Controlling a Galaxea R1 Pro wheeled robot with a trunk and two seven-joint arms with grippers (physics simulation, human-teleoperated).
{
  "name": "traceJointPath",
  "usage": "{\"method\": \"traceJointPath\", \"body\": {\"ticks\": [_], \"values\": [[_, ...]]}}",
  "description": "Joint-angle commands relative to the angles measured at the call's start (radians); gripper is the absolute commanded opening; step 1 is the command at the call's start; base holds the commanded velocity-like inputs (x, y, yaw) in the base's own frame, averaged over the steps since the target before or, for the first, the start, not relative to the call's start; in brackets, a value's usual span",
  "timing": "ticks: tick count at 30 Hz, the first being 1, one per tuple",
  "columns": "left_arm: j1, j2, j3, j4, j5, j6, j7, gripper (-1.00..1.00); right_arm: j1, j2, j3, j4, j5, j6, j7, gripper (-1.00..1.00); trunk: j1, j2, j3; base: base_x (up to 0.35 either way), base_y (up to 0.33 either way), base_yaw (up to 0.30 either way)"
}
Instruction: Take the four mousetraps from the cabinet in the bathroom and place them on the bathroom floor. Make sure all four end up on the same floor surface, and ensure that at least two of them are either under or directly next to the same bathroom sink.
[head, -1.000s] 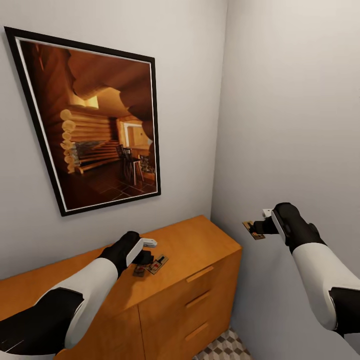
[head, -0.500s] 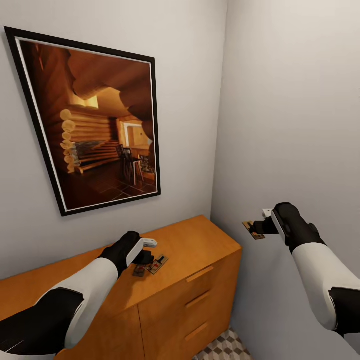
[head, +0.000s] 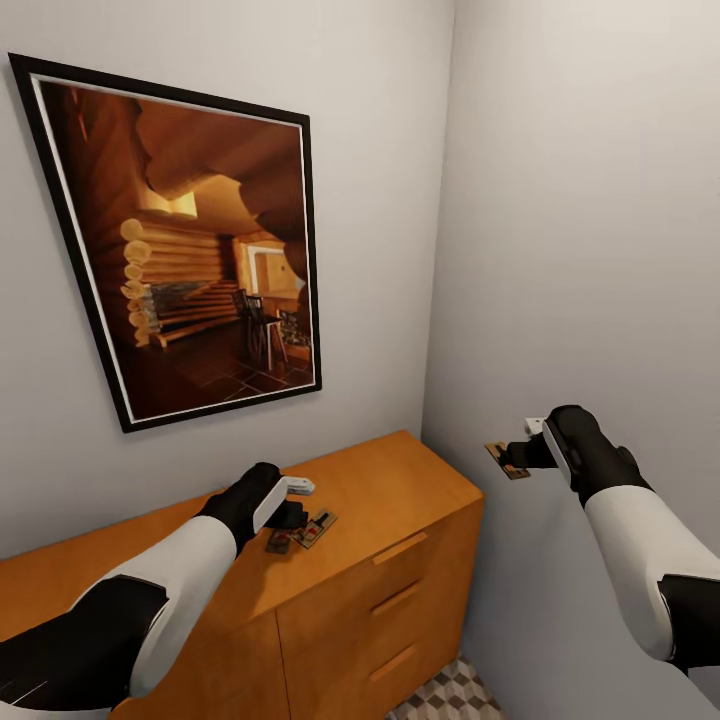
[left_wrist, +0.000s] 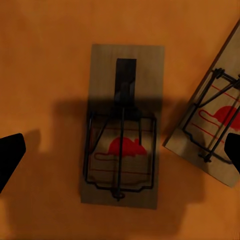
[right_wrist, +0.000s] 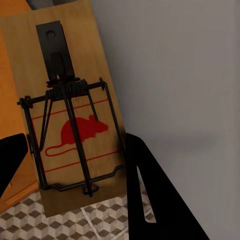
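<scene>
Fingers first, head view: your right gripper (head: 518, 455) is clenched on a small flat brown wooden mousetrap (head: 506, 460), held in the air near the grey side wall (head: 600, 250), off the end of the low orange-brown wooden cabinet (head: 400, 560). Your left gripper (head: 290, 510) hovers over the cabinet's flat top, above two more mousetraps lying side by side (head: 300, 532). A framed picture of a log interior (head: 190, 250) hangs above. A patch of cube-patterned tile floor (head: 450, 695) shows at the cabinet's foot.

Left wrist view: your left fingers (left_wrist: 10, 155) are spread apart and released, straddling one mousetrap with a red mouse print (left_wrist: 122, 127) that lies flat on the orange top. A second trap (left_wrist: 212, 130) lies tilted just beside it.

Right wrist view: the held trap (right_wrist: 70, 110) stands between the black fingers (right_wrist: 147, 195), with the patterned floor far beneath.

Nothing has changed over the last second: both arms and every trap hold their positions. Judged from this, the left pick is aligned but not yet begun; lower and close on the centred trap next.
</scene>
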Motion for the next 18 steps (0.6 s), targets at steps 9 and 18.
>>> {"method": "traceJointPath", "body": {"ticks": [9, 18], "values": [[-0.001, 0.002, -0.007, 0.046, 0.01, -0.025, 0.006, 1.0, -0.001, 0.0, -0.003, 0.017, 0.012, 0.003, 0.009, -1.0, 0.0, -0.001, -0.002, 0.0, 0.0, 0.0], [-0.001, 0.0, -0.006, 0.063, 0.01, -0.054, 0.007, 1.0, -0.001, 0.0, -0.004, 0.029, 0.012, -0.022, 0.009, -1.0, 0.0, -0.001, -0.002, 0.0, 0.0, 0.0]]}}
